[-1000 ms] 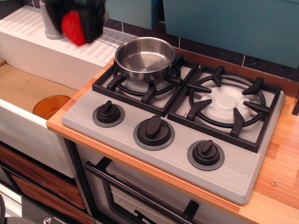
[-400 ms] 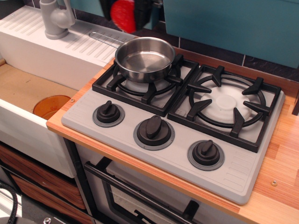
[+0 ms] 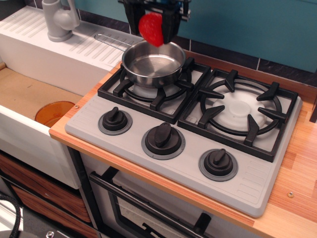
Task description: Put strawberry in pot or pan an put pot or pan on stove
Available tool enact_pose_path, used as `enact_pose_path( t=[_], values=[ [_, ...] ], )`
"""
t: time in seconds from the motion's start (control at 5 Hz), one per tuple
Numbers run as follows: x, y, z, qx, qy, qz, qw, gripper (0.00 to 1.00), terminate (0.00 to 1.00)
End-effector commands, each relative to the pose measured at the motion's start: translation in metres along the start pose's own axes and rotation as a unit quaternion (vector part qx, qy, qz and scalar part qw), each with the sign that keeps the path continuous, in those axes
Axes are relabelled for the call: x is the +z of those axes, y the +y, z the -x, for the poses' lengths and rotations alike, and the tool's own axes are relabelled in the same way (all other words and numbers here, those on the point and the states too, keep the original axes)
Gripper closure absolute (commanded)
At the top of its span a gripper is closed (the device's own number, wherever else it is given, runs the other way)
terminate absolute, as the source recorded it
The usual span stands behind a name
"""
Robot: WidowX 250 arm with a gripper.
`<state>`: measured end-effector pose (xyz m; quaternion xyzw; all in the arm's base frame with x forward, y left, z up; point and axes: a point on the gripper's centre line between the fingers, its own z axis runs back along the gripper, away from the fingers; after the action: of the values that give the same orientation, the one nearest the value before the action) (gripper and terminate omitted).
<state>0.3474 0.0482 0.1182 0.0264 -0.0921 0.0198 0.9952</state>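
The red strawberry [image 3: 152, 29] hangs in my gripper [image 3: 152, 25], which is shut on it at the top of the view. It is held just above the far rim of the shiny steel pan [image 3: 154, 63]. The pan is empty and stands on the left burner of the grey stove [image 3: 183, 148]. Its wire handle [image 3: 110, 40] points left over the sink's drainboard. The strawberry's leafy top is hidden between the fingers.
An orange round dish [image 3: 54, 113] lies in the sink basin at left. A grey tap [image 3: 58, 19] stands at the back left. The right burner [image 3: 241, 111] is bare. Three black knobs [image 3: 163, 138] line the stove's front. A teal wall is behind.
My gripper has carried the strawberry to the right, from over the tap and drainboard to above the pan's far rim, and slightly lower. The pan has not moved.
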Motion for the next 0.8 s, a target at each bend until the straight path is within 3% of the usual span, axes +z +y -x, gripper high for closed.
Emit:
enact_pose_path(
  t=[0.0,0.6],
  values=[
    [-0.016,0.001,-0.025,-0.013,-0.036,0.016,0.9991,1.00,0.00],
    [-0.007,0.045,-0.038,-0.039,-0.032,-0.008,0.9987,1.00,0.00]
  ],
)
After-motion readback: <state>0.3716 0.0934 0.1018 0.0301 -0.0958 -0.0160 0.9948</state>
